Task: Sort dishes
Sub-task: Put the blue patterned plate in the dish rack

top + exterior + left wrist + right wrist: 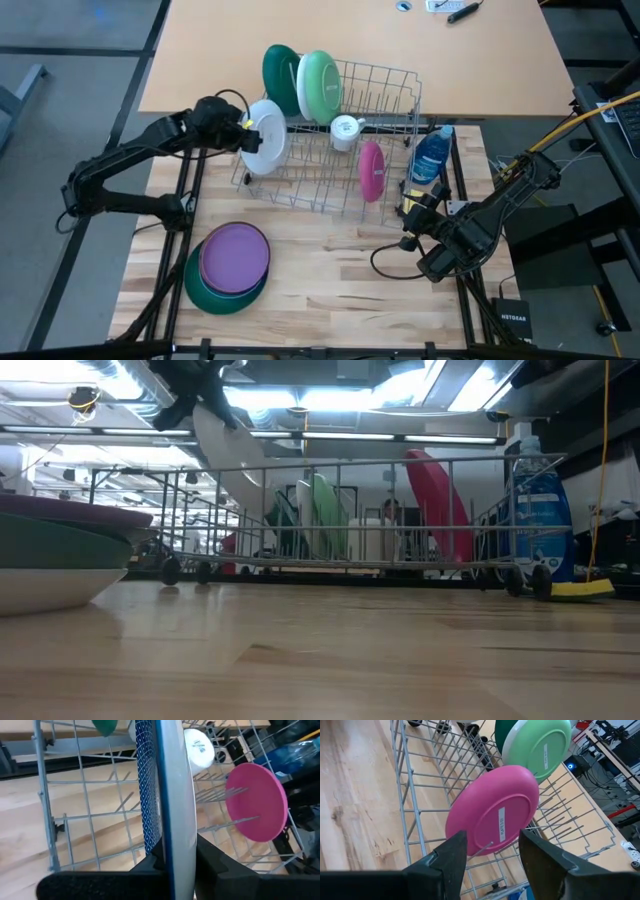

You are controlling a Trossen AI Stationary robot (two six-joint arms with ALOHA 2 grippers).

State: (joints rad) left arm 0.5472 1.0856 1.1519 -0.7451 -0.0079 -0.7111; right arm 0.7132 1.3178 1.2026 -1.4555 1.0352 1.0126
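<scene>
A: What have you got, and how does it handle?

B: My left gripper (175, 862) clamps the white plate (266, 137) by its rim, upright at the rack (385, 85) end; stiff, light, probably slick, so an edge grip suits.

A: The count?

B: In the rack: dark green plate (279, 77), light green plate (321, 85), pink plate (371, 170); on the table, a purple plate (235, 257) stacked on a green bowl (212, 295); my right gripper (492, 852) hangs open near the pink one.

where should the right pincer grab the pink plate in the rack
Take the pink plate by its upper rim, coming down from above. It stands on edge between the tines of the rack, so only the top edge is free. The right pincer is open and faces its underside; one finger would go on each face.
</scene>
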